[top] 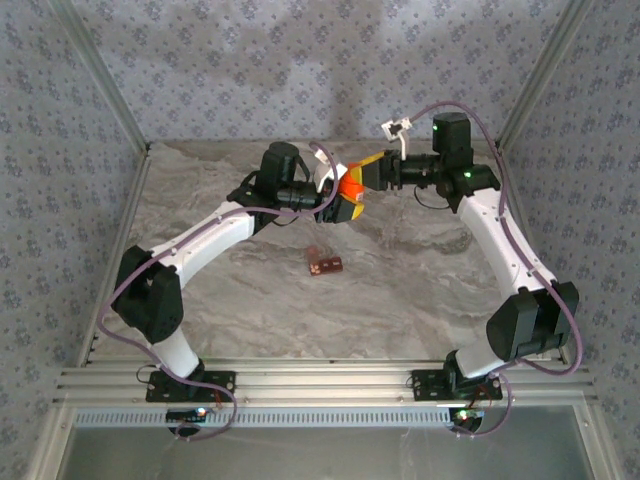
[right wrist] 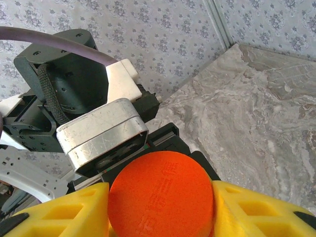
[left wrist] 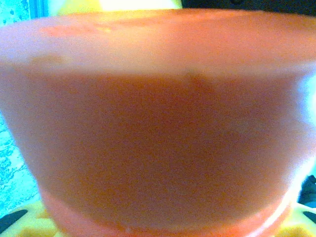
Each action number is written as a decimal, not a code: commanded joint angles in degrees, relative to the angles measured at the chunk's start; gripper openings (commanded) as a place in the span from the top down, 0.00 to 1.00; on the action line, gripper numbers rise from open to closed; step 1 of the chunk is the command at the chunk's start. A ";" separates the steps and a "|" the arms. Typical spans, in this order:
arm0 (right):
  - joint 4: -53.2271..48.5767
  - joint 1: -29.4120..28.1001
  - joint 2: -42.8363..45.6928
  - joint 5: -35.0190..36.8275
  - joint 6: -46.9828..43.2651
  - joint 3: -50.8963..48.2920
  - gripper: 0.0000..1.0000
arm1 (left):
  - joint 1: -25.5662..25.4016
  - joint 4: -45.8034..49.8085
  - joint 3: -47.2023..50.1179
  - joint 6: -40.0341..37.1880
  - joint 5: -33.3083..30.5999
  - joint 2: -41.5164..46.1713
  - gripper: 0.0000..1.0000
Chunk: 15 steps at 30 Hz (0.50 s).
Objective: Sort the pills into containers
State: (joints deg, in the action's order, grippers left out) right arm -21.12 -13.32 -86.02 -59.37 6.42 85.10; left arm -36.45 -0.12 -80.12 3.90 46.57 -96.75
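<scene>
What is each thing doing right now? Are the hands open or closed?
Left hand: shut on the orange bottle, held up off the table.
Right hand: shut on the bottle's round end.
Orange bottle: in the air, gripped by both hands.
Pill strip: lying flat on the table, untouched; too small to tell if open.

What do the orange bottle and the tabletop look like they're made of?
The orange bottle: likely translucent plastic; light glows through its wall, and its matte end carries raised lettering. The tabletop: smooth grey-veined marble look, possibly a printed surface.
</scene>
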 commanded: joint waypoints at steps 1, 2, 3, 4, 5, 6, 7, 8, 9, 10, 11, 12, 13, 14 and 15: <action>0.00 -1.54 1.54 4.00 0.08 -1.42 0.52 | -0.30 -1.24 -2.37 -1.08 -0.20 1.30 1.00; 0.61 -2.27 2.21 6.36 0.70 -2.66 0.54 | -0.36 -1.51 -2.20 -0.96 -1.01 1.45 1.00; 1.49 -2.98 2.88 8.23 1.46 -4.04 0.54 | -0.36 -2.02 -1.94 -0.83 -1.78 1.56 1.00; 2.71 -3.82 3.53 9.97 2.70 -5.42 0.54 | -0.35 -2.32 -1.68 -0.71 -2.53 1.72 1.00; 4.08 -4.81 4.18 12.47 4.00 -6.87 0.54 | -0.38 -2.72 -1.50 -0.61 -3.27 1.71 1.00; 5.98 -6.20 4.84 15.38 5.55 -8.45 0.54 | -0.40 -3.06 -1.34 -0.37 -4.23 1.82 1.00; 6.75 -7.29 5.30 18.00 6.82 -9.35 0.54 | -0.43 -3.42 -1.07 -0.14 -4.82 1.82 1.00; 7.35 -8.59 5.50 21.17 8.26 -10.14 0.54 | -0.51 -4.06 -0.75 0.25 -5.47 1.89 1.00; 8.40 -9.92 5.77 23.98 9.58 -11.11 0.55 | -0.66 -4.78 -0.35 0.54 -6.41 1.94 1.00; 9.48 -11.15 6.02 26.85 11.06 -11.99 0.55 | -0.78 -5.43 0.02 0.76 -7.22 2.07 1.00; 10.70 -12.09 6.12 28.69 12.33 -12.76 0.56 | -0.90 -6.05 0.37 0.95 -7.86 2.09 1.00; 11.99 -12.81 6.21 30.09 13.42 -13.58 0.56 | -1.01 -6.78 0.70 1.25 -8.39 2.16 1.00; 12.74 -13.43 6.29 31.55 14.29 -14.01 0.56 | -1.10 -7.14 0.77 1.49 -8.67 2.12 1.00; 13.82 -13.78 6.43 32.20 14.94 -14.60 0.56 | -1.20 -7.19 0.83 1.48 -8.91 2.05 1.00; 14.73 -13.91 6.39 32.43 15.53 -15.02 0.55 | -1.28 -7.31 0.91 1.46 -9.10 2.04 1.00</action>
State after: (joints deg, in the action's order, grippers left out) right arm -6.50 -23.44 -78.96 -29.98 17.56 72.51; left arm -35.99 1.28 -78.11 5.72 38.96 -96.75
